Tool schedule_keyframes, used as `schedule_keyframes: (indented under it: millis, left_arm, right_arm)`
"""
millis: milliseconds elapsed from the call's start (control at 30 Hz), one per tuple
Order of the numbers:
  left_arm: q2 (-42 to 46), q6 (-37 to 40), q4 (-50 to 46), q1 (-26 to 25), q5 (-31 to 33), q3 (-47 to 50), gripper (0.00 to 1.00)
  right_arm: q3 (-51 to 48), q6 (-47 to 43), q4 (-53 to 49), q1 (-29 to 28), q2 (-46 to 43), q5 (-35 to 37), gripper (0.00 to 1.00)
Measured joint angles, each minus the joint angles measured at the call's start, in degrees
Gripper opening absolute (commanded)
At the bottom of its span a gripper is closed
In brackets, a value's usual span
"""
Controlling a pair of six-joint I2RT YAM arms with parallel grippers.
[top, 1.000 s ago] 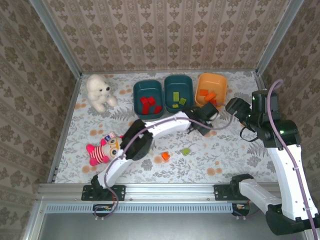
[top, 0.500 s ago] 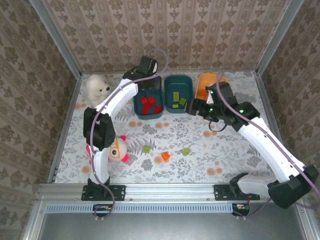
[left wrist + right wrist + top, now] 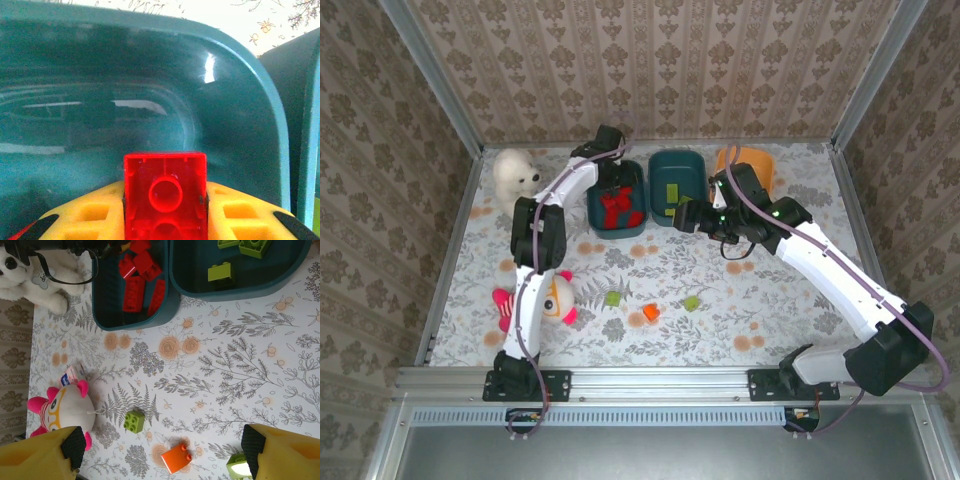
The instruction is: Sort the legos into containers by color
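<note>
My left gripper (image 3: 613, 183) reaches down into the left dark teal tub (image 3: 592, 200) and is shut on a red brick (image 3: 165, 175), held between its yellow fingers (image 3: 235, 215). Several red bricks (image 3: 620, 208) lie in that tub. The middle teal tub (image 3: 677, 160) holds green bricks (image 3: 672, 193). The orange tub (image 3: 752, 160) is partly hidden behind the right arm. My right gripper (image 3: 682, 215) hovers wide open over the table in front of the middle tub. Below it lie a green brick (image 3: 134, 420), an orange brick (image 3: 176, 458) and a second green brick (image 3: 240, 467).
A white plush bear (image 3: 515, 178) sits left of the tubs. A striped pink plush doll (image 3: 535, 300) lies at the left, close to the nearer green brick (image 3: 612, 297). Patterned walls close in the table on three sides.
My left gripper has moved from the front of the middle and orange tubs into the left teal tub with the red brick. The right gripper has shifted left, away from the orange tub.
</note>
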State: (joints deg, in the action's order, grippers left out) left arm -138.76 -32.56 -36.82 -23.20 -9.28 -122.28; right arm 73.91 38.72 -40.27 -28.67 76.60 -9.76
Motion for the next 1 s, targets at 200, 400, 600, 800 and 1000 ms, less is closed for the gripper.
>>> schedule_keyframes:
  millis: [200, 400, 600, 800, 1000]
  left_arm:
    - [1.07, -4.37, 3.06, 1.42, -2.29, 3.93, 0.4]
    - [1.14, -6.45, 1.25, 3.74, -2.08, 4.52, 0.63]
    - [1.51, -8.09, 0.2, 3.65, -0.94, 4.57, 0.69]
    - [5.86, -8.44, 0.0, 2.03, 1.18, 6.03, 0.69]
    - [16.28, -8.37, 1.51, -0.37, 5.05, 11.45, 0.7]
  right_arm:
    - [0.0, -0.02, 0.0, 0.0, 0.04, 0.0, 0.85]
    - [0.0, -0.02, 0.37, 0.0, 0.98, -0.52, 0.85]
    - [0.0, -0.02, 0.46, 0.0, 1.46, -1.31, 0.85]
    - [0.02, -0.66, 0.48, 0.0, 1.9, -1.44, 0.85]
    - [0.07, -4.33, -0.72, -0.98, 2.01, 0.15, 0.84]
